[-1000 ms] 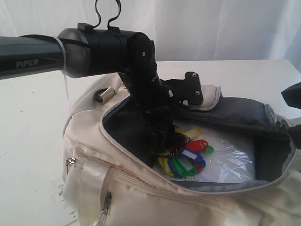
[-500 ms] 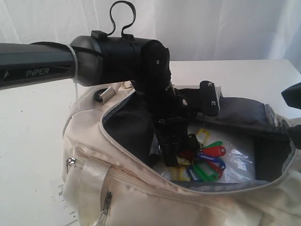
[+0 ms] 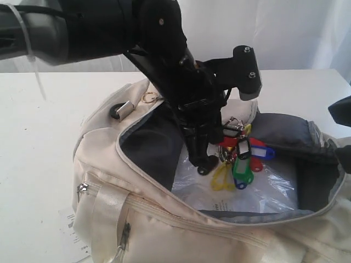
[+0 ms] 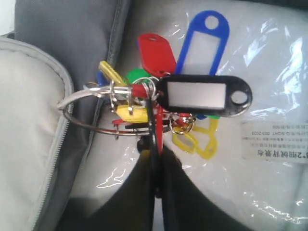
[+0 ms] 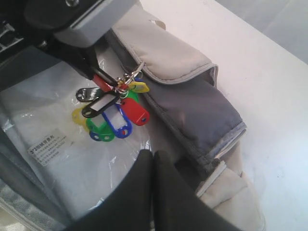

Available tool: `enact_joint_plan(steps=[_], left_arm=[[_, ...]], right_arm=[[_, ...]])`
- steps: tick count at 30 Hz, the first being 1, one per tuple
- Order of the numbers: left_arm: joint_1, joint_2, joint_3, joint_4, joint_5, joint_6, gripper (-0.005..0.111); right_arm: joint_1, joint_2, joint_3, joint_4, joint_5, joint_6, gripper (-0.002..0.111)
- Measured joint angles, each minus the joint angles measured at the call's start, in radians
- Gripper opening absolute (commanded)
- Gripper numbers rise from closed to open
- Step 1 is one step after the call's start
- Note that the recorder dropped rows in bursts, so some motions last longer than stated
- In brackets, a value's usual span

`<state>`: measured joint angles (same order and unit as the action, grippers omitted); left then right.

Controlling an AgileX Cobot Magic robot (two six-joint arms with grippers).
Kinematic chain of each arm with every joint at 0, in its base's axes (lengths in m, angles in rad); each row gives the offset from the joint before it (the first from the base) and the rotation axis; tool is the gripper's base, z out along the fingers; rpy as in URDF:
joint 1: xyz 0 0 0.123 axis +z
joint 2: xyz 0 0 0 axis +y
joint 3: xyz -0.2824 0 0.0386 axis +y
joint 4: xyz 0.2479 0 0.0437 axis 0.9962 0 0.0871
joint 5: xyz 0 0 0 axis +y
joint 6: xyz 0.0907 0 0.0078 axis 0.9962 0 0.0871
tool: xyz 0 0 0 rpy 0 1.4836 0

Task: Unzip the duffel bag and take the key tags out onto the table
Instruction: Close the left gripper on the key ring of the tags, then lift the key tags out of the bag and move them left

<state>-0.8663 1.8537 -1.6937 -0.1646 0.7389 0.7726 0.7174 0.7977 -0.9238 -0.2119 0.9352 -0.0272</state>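
Observation:
The cream duffel bag (image 3: 164,230) lies unzipped, its dark grey lining (image 3: 148,145) showing. My left gripper (image 3: 208,159) reaches down into the opening and is shut on the key tags (image 3: 241,159), a bunch of red, yellow, green and blue tags hanging just above the bag's floor. The left wrist view has the key tags (image 4: 163,103) fanned out past the closed fingertips (image 4: 155,149), with a red tag pinched between them. My right gripper (image 5: 153,156) is shut with nothing in it, hovering over the bag's right end near the folded-back flap (image 5: 192,96). The key tags (image 5: 115,113) dangle ahead of it.
A clear plastic packet (image 3: 258,192) with a printed label (image 4: 276,147) lies on the bag's floor under the tags. A white barcode label (image 3: 74,230) rests on the white table (image 3: 38,142) left of the bag. The right arm's dark edge (image 3: 341,112) shows at the far right.
My left gripper has risen and shifted right with the key tags, lifting the bunch off the packet. The right arm has stayed put.

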Motion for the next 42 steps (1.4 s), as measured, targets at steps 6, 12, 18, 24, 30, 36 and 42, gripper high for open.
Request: enact_joint_plan(steps=[6,12,18,24,30,36,42], left_arm=[[0.000,-0.062,0.000,0.004,0.004,0.000,0.000],[0.002,-0.142,0.000,0.082,0.004,-0.042,0.000],[0.032,-0.202,0.000,0.119,0.008,-0.094,0.000],[0.086,-0.268,0.000,0.128,0.036,-0.113,0.000],[0.149,-0.344,0.000,0.128,0.083,-0.136,0.000],[0.216,-0.418,0.000,0.128,0.145,-0.136,0.000],[0.286,-0.461,0.000,0.128,0.226,-0.164,0.000]], right_arm=[[0.000,0.000,0.000,0.000,0.000,0.000,0.000],[0.000,0.000,0.000,0.000,-0.002,0.000,0.000],[0.000,0.000,0.000,0.000,-0.002,0.000,0.000],[0.000,0.000,0.000,0.000,-0.002,0.000,0.000],[0.000,0.000,0.000,0.000,-0.002,0.000,0.000],[0.000,0.000,0.000,0.000,-0.002,0.000,0.000],[0.000,0.000,0.000,0.000,-0.002,0.000,0.000]])
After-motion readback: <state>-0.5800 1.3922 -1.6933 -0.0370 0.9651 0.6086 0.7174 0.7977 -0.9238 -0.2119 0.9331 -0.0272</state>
